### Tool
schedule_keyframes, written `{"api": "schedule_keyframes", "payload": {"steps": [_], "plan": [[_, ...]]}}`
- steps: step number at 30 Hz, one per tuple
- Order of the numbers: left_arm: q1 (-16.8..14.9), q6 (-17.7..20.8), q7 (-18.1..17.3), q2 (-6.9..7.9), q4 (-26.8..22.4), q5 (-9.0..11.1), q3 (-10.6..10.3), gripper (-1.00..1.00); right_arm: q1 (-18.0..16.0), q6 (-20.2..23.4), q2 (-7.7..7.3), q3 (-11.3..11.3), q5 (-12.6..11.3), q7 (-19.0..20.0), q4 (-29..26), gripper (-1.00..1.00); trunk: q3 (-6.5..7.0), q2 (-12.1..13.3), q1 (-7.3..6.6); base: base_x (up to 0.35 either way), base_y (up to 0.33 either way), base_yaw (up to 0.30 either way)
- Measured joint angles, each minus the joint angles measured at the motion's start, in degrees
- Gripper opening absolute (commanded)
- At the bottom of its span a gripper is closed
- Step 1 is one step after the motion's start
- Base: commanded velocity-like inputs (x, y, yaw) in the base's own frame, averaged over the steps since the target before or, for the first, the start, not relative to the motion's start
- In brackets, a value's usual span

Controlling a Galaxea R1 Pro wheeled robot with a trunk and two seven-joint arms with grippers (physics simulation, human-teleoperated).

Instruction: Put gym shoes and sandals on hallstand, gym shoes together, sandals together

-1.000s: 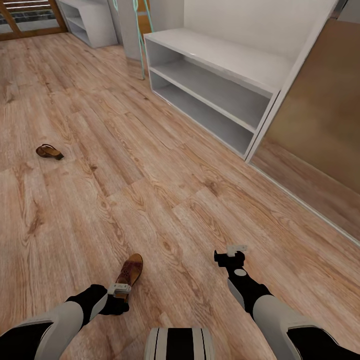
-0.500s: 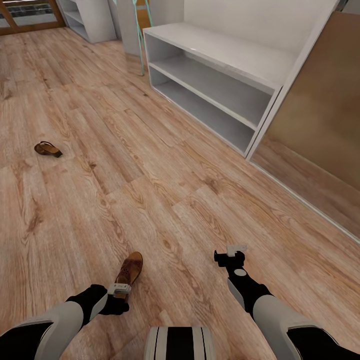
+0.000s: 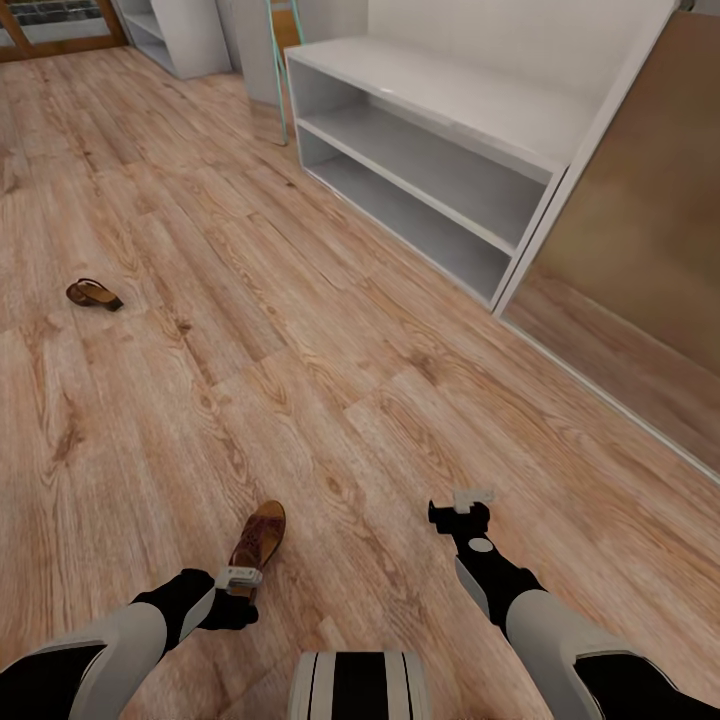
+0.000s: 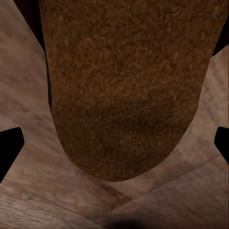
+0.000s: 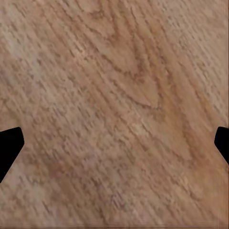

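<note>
Head view, lower left of frame: my left pincer (image 3: 240, 581) is open over the heel end of one sandal (image 3: 260, 538), whose toe points up-frame over the corridor floor (image 3: 330, 380). In the left wrist view the brown sole (image 4: 126, 90) lies between my fingers with floor showing on both sides; the visible fingertips (image 4: 10, 143) stand apart at the frame edges, so the jaws are spread wide and not closed on the sandal. The sandal rests on the planks.

The second sandal (image 3: 93, 294) lies at mid-left of the frame, well apart. The hallstand (image 3: 450, 110) stands at upper centre-right, with its top and both shelves bare.

My right pincer (image 3: 470, 500), lower centre-right, is spread wide and holds nothing; the right wrist view shows floor grain between its fingers.

Handling judgement: the sandal looks light, with a fairly stiff sole and soft straps. A grip across the heel leaves the toe cantilevered, so it may droop or swing; a hold nearer mid-sole would carry steadier.
</note>
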Motion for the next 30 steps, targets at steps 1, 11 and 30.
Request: {"api": "schedule_keyframes", "payload": {"steps": [1, 11, 30], "plan": [[0.0, 0.0, -0.01, 0.0, 0.0, -0.01, 0.0, 1.0, 0.0, 0.0, 0.0, 0.0, 0.01, 0.0, 0.0, 1.0, -0.22, -0.01, 0.03, 0.0, 0.0, 0.0], [0.0, 0.0, 0.0, -0.02, -0.01, -0.03, 0.01, 1.0, 0.0, -0.11, 0.01, -0.04, 0.0, 0.0, 0.0, 1.0, -0.23, -0.02, 0.02, 0.0, 0.0, 0.0], [0.0, 0.0, -0.03, -0.07, -0.05, 0.0, 0.01, 1.0, 0.08, -8.16, 0.07, -0.08, -0.04, -0.17, 0.08, 1.0, -0.23, -0.02, 0.02, 0.0, 0.0, 0.0]]}}
